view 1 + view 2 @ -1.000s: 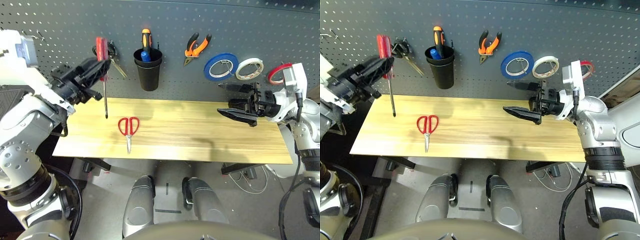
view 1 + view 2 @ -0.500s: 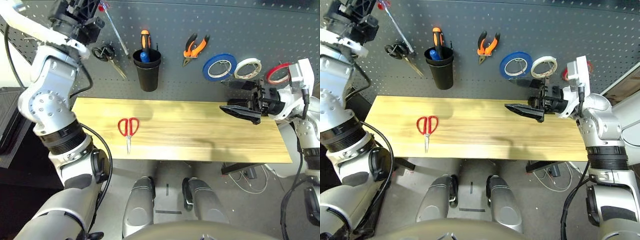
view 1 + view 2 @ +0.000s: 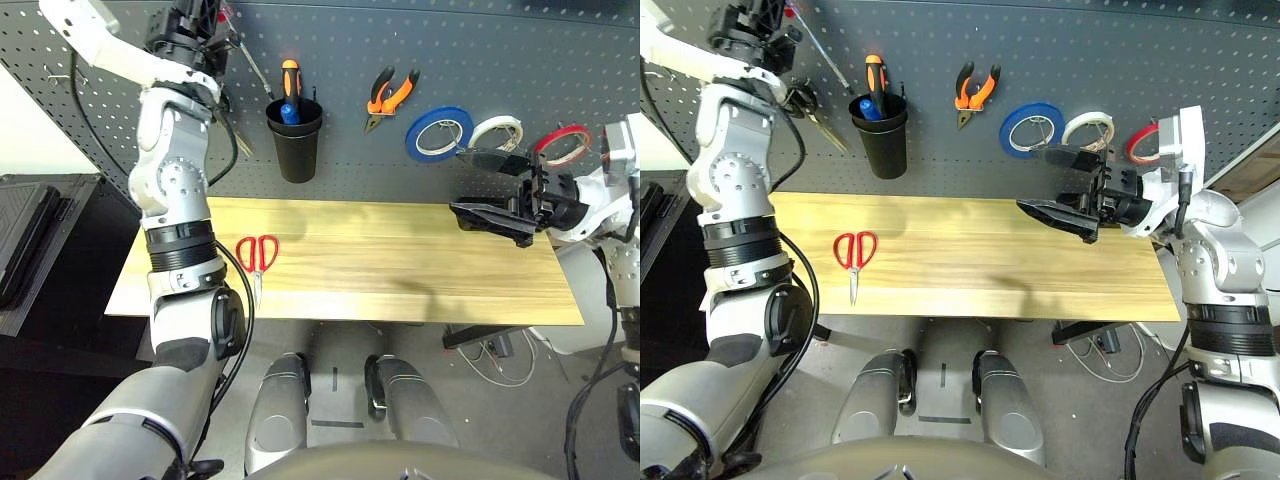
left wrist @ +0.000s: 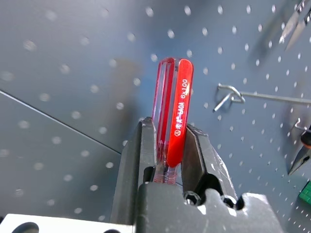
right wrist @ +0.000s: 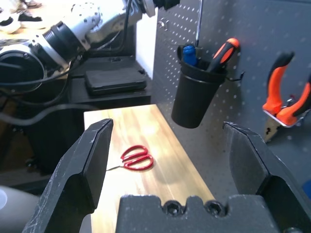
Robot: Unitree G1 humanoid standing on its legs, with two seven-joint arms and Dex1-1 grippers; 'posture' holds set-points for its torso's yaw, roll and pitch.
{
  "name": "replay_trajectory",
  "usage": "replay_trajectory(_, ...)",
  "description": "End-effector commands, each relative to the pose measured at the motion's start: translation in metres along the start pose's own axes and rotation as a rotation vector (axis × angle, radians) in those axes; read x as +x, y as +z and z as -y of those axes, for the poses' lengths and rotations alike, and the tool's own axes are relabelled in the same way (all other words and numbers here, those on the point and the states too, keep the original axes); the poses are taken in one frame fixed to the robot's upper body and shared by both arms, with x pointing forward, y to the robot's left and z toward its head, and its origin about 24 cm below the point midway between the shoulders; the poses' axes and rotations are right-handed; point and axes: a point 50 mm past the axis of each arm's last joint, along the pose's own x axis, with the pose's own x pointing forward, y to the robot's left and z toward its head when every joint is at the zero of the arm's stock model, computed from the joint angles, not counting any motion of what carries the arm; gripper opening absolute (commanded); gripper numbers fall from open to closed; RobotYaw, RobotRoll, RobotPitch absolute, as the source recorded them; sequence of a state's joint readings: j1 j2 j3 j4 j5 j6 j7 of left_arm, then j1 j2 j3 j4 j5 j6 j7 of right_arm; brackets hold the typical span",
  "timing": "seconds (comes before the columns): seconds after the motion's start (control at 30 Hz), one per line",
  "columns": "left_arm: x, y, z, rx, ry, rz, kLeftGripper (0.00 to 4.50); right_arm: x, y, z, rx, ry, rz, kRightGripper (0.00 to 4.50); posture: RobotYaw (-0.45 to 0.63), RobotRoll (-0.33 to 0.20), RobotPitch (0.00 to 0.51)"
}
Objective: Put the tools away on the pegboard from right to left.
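Pegboard (image 3: 480,40) carries, left to right, one black-handled scissors (image 3: 810,108), one black cup (image 3: 296,140) holding two tools, one orange-handled pliers (image 3: 392,95) and three tape rings: blue, white, red (image 3: 560,143). Left gripper (image 4: 167,145), raised at the board, clamps the red-handled screwdriver (image 4: 173,111). One red-handled scissors (image 3: 257,258) lies on the wooden table (image 3: 400,270). Right gripper (image 3: 495,185) hovers wide apart, empty.

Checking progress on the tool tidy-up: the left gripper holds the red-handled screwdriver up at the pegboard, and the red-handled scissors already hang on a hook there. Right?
Not quite. The red-handled scissors still lie flat on the wooden tabletop, as the left eye view shows. The rest stands: the left gripper has its jaws shut on the small red-handled screwdriver, raised at the dark grey pegboard.
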State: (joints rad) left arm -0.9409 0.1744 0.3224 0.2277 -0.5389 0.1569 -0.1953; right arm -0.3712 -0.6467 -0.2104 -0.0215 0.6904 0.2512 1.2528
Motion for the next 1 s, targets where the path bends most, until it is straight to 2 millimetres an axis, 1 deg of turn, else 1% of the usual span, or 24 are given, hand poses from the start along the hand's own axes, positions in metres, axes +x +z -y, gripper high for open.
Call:
replay_trajectory(0.03,0.007,-0.008,0.008,0.052,-0.035,0.007,0.84,-0.004,0.004,-0.002,-0.004,-0.026,0.018,4.5,-0.07,0.0,0.101)
replay_trajectory(0.13,0.006,-0.013,0.009,0.097,-0.046,0.011,0.84,-0.004,0.006,-0.002,-0.004,-0.036,0.032,4.5,-0.08,0.0,0.099)
replay_trajectory(0.27,0.001,-0.031,0.011,0.219,-0.091,-0.058,0.84,-0.002,0.008,-0.003,0.003,-0.05,0.052,4.5,-0.09,0.0,0.097)
replay_trajectory(0.4,-0.007,-0.043,0.008,0.336,-0.124,-0.126,0.84,-0.001,0.009,-0.004,-0.002,-0.05,0.047,4.5,-0.09,0.0,0.093)
replay_trajectory(0.53,-0.013,-0.05,0.006,0.423,-0.138,-0.173,0.84,0.001,0.008,-0.005,0.002,-0.047,0.047,4.5,-0.08,0.0,0.09)
replay_trajectory(0.67,-0.019,-0.042,-0.001,0.446,-0.128,-0.168,2.3,0.004,0.007,-0.005,0.011,-0.039,0.056,4.5,-0.06,0.0,0.092)
replay_trajectory(0.77,-0.028,-0.026,-0.012,0.498,-0.12,-0.174,3.4,0.007,0.005,-0.004,0.016,-0.036,0.063,4.5,-0.04,0.0,0.094)
replay_trajectory(0.8,-0.032,-0.02,-0.015,0.512,-0.117,-0.177,3.9,0.007,0.005,-0.004,0.017,-0.035,0.064,4.5,-0.04,0.0,0.094)
replay_trajectory(0.83,-0.036,-0.013,-0.019,0.526,-0.115,-0.181,4.29,0.008,0.003,-0.004,0.02,-0.032,0.066,4.5,-0.02,0.0,0.095)
replay_trajectory(0.87,-0.04,-0.006,-0.023,0.539,-0.114,-0.187,4.49,0.009,0.002,-0.004,0.025,-0.031,0.069,4.5,-0.02,0.0,0.095)
replay_trajectory(0.9,-0.045,0.003,-0.025,0.562,-0.13,-0.202,4.49,0.011,0.0,-0.004,0.03,-0.027,0.068,4.5,-0.01,0.0,0.095)
replay_trajectory(1.0,-0.06,0.024,-0.023,0.576,-0.186,-0.257,4.49,0.013,-0.006,-0.006,0.055,-0.009,0.058,4.5,0.02,0.0,0.097)
